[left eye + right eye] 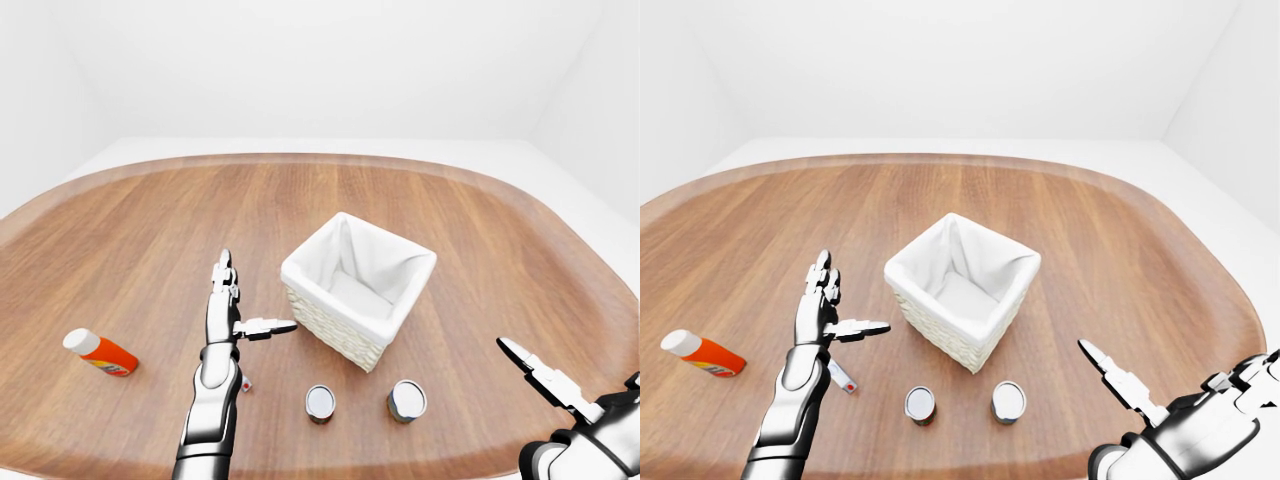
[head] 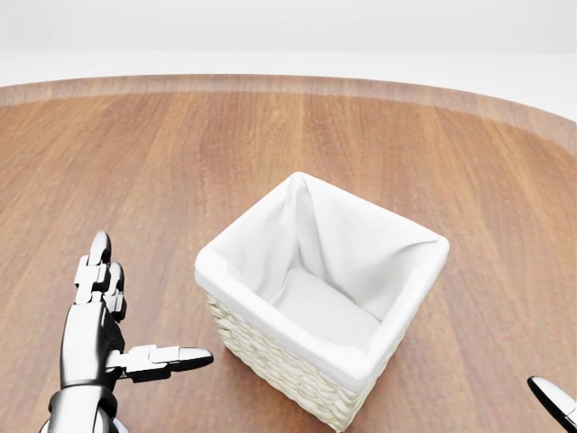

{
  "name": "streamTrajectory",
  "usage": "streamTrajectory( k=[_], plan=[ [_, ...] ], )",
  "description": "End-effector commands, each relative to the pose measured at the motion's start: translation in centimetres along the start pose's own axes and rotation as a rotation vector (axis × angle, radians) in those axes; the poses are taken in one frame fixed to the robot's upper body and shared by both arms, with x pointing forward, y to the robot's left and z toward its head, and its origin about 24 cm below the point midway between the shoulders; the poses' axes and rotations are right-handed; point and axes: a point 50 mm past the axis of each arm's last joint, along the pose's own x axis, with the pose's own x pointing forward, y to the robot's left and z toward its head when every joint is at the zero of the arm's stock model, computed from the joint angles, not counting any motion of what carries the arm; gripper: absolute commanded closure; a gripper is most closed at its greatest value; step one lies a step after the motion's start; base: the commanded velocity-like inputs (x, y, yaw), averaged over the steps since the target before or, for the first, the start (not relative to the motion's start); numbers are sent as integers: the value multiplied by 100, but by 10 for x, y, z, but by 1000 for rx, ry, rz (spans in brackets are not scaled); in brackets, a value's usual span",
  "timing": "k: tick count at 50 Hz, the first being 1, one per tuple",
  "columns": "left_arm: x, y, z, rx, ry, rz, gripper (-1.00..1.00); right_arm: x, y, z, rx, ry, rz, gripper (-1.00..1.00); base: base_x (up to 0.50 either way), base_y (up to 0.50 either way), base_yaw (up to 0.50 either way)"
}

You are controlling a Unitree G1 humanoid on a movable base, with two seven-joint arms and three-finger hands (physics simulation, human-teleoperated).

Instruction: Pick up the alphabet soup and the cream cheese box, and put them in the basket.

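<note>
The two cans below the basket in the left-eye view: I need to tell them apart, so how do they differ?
The left can looks narrower, with a red-and-dark side; the right can looks wider, with a darker, bluish side. The left can stands nearer the left hand; the right can stands below the basket's lower corner. Both stand upright on the table, apart, silvery tops up. Labels are too small to read.

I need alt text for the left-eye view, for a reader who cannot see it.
A white-lined wicker basket, empty, stands on a wooden table, with two upright cans below it in the view. The robot's open left hand hovers left of the basket, its open right hand at lower right; an orange bottle lies at far left.
</note>
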Motion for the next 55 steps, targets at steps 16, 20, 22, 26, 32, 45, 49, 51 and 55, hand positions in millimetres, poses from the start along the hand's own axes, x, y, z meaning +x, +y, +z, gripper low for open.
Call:
streamTrajectory(
  k=[16, 20, 22, 26, 32, 45, 49, 51, 55],
  plan=[
    [-13, 18, 28, -38, -48, 77, -100, 0, 0, 0, -9, -7, -4, -100, 0, 0, 0],
    [-15, 18, 27, 7, -44, 55, -100, 0, 0, 0, -10, -6, -3, -100, 0, 0, 0],
    [-21, 16, 32, 102, -71, 48, -100, 0, 1, -1, -14, -3, -2, -100, 0, 0, 0],
    [-25, 21, 34, 153, -94, 60, -100, 1, 1, -2, -17, -1, 0, -100, 0, 0, 0],
    [-28, 28, 39, 292, -148, 105, -100, 0, 0, 0, -14, -7, -5, -100, 0, 0, 0],
    [-36, 45, 30, 463, -88, 270, -100, 1, 0, -2, -14, -2, -8, -100, 0, 0, 0],
    [-33, 47, 36, 516, -86, 303, -100, 1, 0, -2, -15, -1, -9, -100, 0, 0, 0],
    [-34, 43, 48, 583, -139, 307, -100, 1, 0, -2, -17, -2, -7, -100, 0, 0, 0],
    [-37, 41, 65, 708, -225, 360, -100, 0, -1, -1, -15, -2, -8, -100, 0, 0, 0]
  ],
)
